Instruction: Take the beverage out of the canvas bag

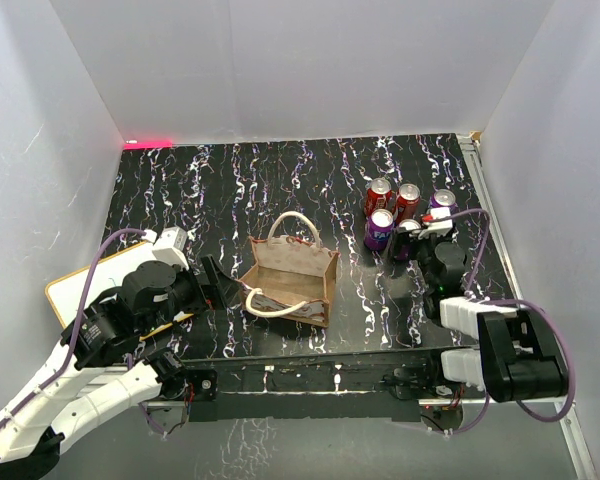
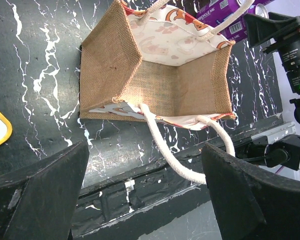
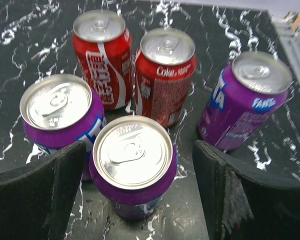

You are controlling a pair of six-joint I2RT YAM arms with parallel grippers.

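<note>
The canvas bag (image 1: 292, 278) stands upright on the black marbled table (image 1: 210, 180) with its mouth open upward. The left wrist view shows its tan woven walls and a printed cream lining on its two long sides. One white rope handle (image 1: 292, 220) stands up from the far side of the bag. The other rope handle (image 2: 176, 152) hangs over the near side of the bag and sticks out in the air above the table. My left pincer (image 2: 145, 150) sits just to the near left of the bag, pointed at that near side. Its jaws are spread wide and grip nothing, and the near handle crosses the gap between them without touching either finger. A white board with a yellow rim (image 1: 64, 290) lies flat farther left of the bag. The drinks stand outside the bag, upright in a group of five to its far right and well apart from it. Two are red Coca-Cola cans (image 3: 165, 70), side by side at the far end of the group. Two are purple Fanta cans (image 3: 245, 97), one on the side of the group toward the bag and one on the side away from it. The fifth, a purple can (image 3: 134, 160), stands nearest to my right arm. My right pincer (image 1: 412, 236) hovers over this can, jaws parted, with one finger on each side of it. A visible gap remains on the side away from the bag, so the fingers are not clamped on the can.
</note>
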